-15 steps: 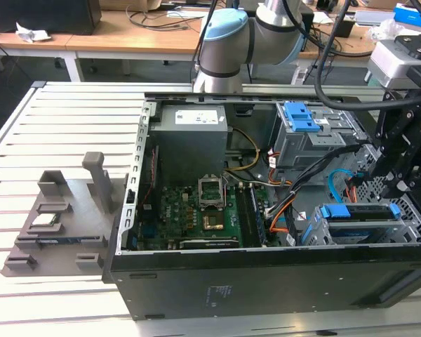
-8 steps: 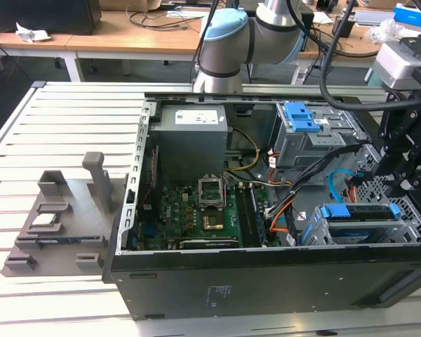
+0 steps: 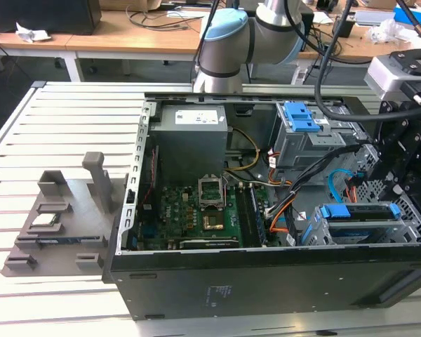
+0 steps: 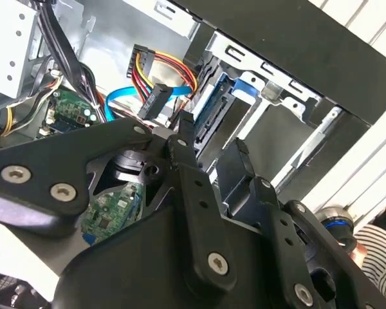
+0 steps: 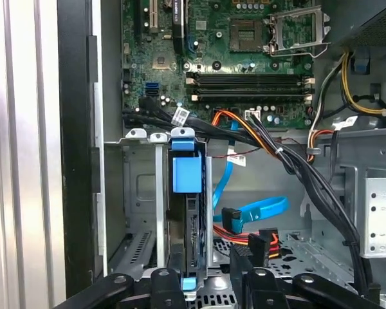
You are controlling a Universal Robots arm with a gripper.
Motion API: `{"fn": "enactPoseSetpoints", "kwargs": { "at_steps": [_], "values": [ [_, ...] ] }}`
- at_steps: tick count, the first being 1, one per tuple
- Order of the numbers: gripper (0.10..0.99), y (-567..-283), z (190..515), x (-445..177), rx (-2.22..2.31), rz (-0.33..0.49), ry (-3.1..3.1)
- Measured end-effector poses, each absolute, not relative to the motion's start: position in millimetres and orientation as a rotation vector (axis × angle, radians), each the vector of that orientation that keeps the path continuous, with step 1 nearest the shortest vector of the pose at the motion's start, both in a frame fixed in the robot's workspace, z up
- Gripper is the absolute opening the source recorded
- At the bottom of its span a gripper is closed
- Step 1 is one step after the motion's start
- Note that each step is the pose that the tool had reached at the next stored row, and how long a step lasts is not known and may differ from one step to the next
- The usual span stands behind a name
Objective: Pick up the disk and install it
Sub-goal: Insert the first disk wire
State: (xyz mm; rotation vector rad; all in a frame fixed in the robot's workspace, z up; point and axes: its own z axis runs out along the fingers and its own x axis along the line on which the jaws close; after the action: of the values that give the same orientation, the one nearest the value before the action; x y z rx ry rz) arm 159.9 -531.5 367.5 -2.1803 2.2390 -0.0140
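**Desk:** On the slatted counter [image 3: 63, 112], what do you have, biggest thing first?

**Me:** The open computer case [image 3: 266, 281] lies on its side. The motherboard [image 3: 189, 210] is in its floor, and the drive cage [image 5: 138, 193] is at the exterior view's right.

**Desk:** And the disk?

**Me:** I see the disk [image 5: 192, 225] standing on edge in a slot of that cage, with blue rails along it. It looks seated, not carried.

**Desk:** How does it lie from the end effector?

**Me:** The end effector [image 5: 209, 283] hangs just beside the cage, in line with that slot. The disk's long axis runs straight away from it, and the near end is roughly level with the fingertips [image 5: 167, 280].

**Desk:** Gripping?

**Me:** No. In the second wrist view the fingers are spread, with nothing between them.

**Desk:** Anything in the way?

**Me:** The blue data cable [image 5: 257, 209] and a bundle of coloured power leads [image 4: 161, 71] hang loose next to the cage, close to one finger.
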Motion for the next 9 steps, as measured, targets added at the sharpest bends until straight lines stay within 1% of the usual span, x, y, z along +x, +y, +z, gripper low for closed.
{"fn": "enactPoseSetpoints", "kwargs": {
  "at_steps": [5,7,9],
  "values": [
    [0.42,-502.7,364.4,160.0,-2.18,-0.014,2.239],
    [0.42,-494.6,362.3,160.3,-2.181,-0.015,2.239],
    [0.42,-492.2,359.9,160.9,-2.182,-0.017,2.24]
  ]
}}
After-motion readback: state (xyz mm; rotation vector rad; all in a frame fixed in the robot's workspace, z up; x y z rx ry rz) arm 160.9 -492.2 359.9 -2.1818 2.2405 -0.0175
